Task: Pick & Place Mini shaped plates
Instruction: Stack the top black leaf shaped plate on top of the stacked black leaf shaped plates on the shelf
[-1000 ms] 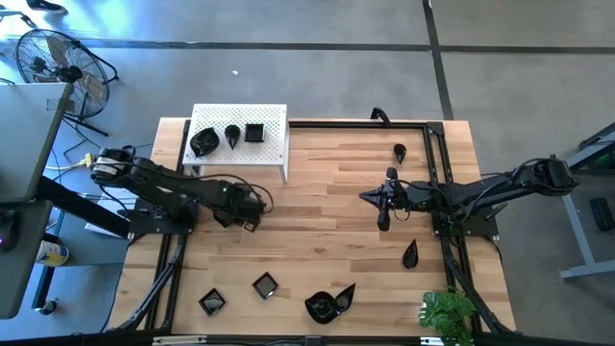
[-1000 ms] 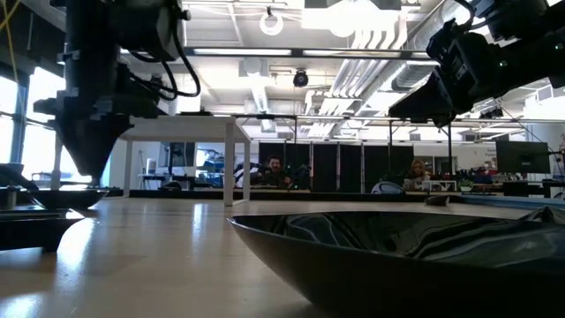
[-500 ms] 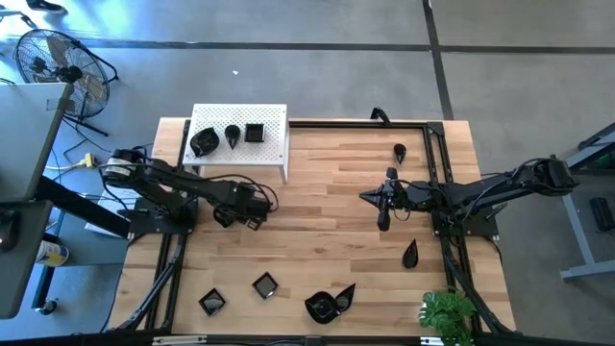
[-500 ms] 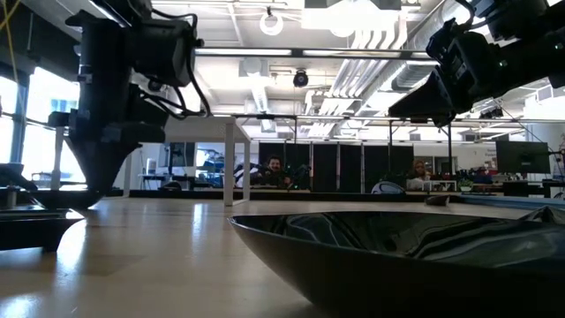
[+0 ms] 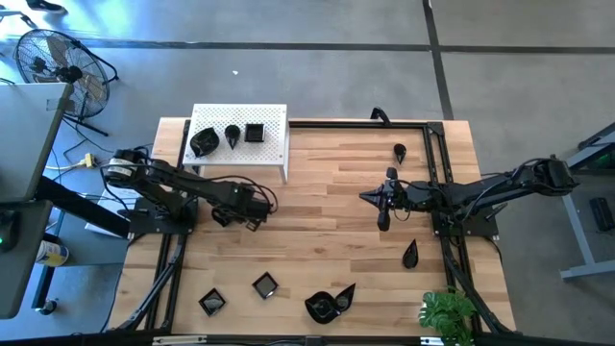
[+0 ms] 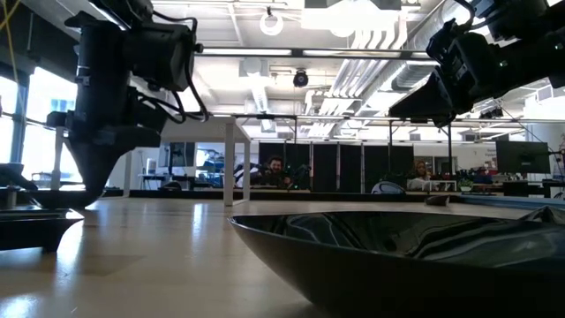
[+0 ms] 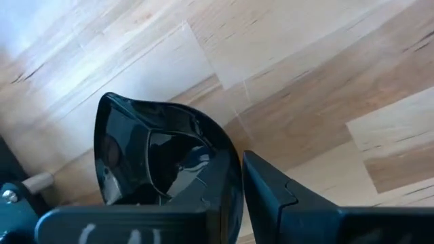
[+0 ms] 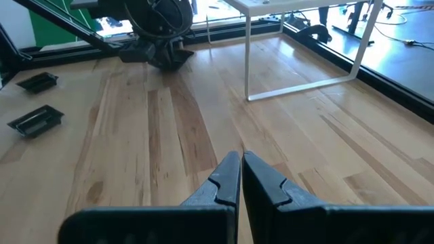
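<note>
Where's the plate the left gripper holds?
High view: in the left gripper, table's left side, just in front of the white perforated stand. The black plate shows in the left wrist view.

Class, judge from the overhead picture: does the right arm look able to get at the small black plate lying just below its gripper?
Probably yes. The right gripper is shut and empty, and only bare table lies between it and the teardrop plate.
</note>
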